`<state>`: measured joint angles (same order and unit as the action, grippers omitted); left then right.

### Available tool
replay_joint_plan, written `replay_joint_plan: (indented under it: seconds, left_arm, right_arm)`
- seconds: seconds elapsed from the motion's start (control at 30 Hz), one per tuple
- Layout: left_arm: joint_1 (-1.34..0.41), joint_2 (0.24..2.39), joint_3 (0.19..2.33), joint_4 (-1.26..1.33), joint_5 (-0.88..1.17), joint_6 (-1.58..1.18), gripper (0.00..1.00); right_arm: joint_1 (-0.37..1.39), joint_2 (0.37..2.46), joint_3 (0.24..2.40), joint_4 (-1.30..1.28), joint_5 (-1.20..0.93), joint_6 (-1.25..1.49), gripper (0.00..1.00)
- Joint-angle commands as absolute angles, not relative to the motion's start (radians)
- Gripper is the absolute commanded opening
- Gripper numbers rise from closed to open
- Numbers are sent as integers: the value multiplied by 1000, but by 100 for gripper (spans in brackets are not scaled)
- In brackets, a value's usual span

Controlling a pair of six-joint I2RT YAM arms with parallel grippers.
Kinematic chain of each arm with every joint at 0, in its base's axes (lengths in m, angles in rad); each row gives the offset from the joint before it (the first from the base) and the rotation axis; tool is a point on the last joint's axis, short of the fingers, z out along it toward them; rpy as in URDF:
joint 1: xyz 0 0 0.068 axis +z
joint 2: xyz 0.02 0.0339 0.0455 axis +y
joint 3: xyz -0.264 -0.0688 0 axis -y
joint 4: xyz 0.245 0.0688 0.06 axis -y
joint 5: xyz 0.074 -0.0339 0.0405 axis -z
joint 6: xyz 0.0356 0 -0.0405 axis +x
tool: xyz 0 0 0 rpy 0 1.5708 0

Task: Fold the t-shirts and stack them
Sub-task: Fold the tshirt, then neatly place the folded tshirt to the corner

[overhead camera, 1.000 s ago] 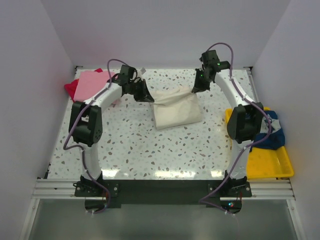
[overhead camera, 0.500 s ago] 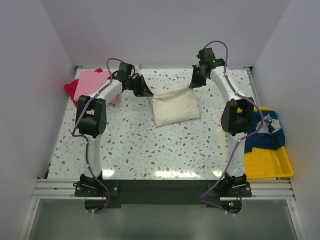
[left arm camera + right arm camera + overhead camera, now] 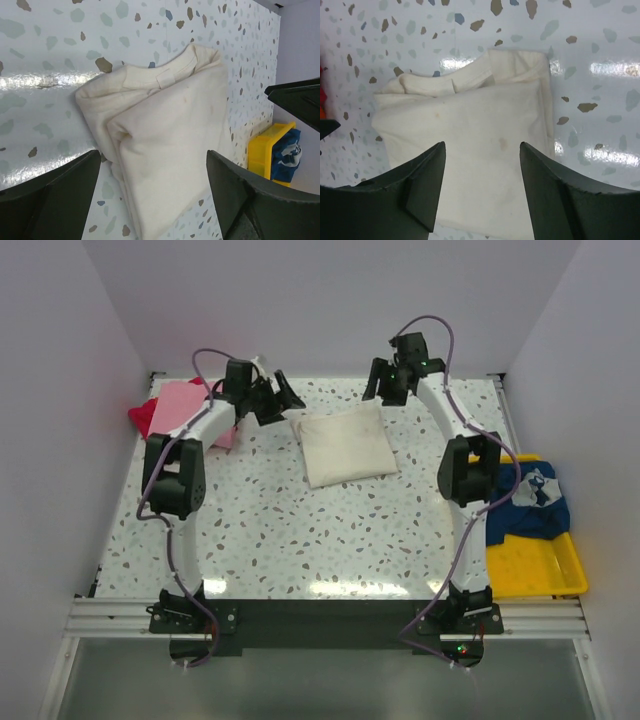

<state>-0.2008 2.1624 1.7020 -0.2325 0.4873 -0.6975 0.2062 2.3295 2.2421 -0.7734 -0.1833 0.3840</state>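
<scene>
Both arms hang over the far edge of the speckled white table, with the large plain cream cotton t-shirt lying between them, folded into a thick rectangle, collar toward the back. The left gripper stands wide open and holds nothing. The right gripper has its jaws apart too, and it's empty just above the cloth. The folded pink t-shirt sits on a red one in the far-left corner, and the navy printed t-shirt is bunched in the yellow plastic tray on the right. The danger is in the layers: from the wrist views they look loose and puffy at the collar end. Pinch only the top layer for the carry to the stack and the fold likely spills open, and a low finger could snag that edge.
</scene>
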Motion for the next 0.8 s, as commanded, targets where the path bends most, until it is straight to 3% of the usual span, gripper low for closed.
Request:
replay_joint_plan:
  seconds: [0.0,0.33,0.77]
  left_arm:
    - [-193,2008,1651,-140,400,-680,92]
    - [-227,1899,1370,-68,425,-637,93]
    - [-288,1919,1171,199,525,-679,93]
  right_arm:
    - [199,2217,2218,-660,-224,364,65]
    - [239,2060,1866,-549,-319,341,65]
    - [321,2089,1698,-488,-379,380,65]
